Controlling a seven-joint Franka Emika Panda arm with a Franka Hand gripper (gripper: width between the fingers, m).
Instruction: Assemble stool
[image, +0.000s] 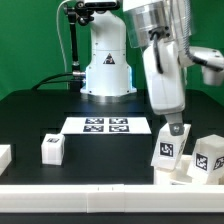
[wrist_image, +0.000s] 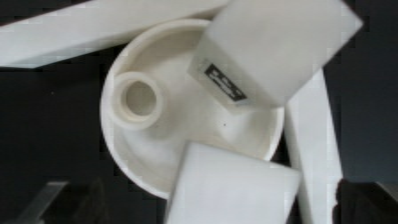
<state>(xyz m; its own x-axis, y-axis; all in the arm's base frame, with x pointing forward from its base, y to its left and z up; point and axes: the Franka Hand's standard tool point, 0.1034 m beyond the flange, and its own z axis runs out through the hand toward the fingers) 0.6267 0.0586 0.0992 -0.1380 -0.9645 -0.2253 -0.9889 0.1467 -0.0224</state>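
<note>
The round white seat disc (wrist_image: 178, 110) lies with its hollow side up and shows a round socket (wrist_image: 139, 97). In the exterior view it sits low at the right (image: 172, 173). One tagged leg block (image: 168, 150) stands on it, right under my gripper (image: 175, 128). In the wrist view this leg (wrist_image: 240, 185) lies between my two dark fingers (wrist_image: 54, 200), with a gap on each side. My gripper (wrist_image: 210, 205) is open. A second tagged leg (image: 208, 155) stands at the seat's right rim (wrist_image: 267, 50) in the exterior view. A third leg (image: 52, 148) stands apart at the exterior view's left.
The marker board (image: 105, 125) lies mid-table in front of the robot base. A plain white bar (image: 100, 196) runs along the front table edge and passes close to the seat (wrist_image: 320, 130). Another white piece (image: 3, 157) shows at the far left edge.
</note>
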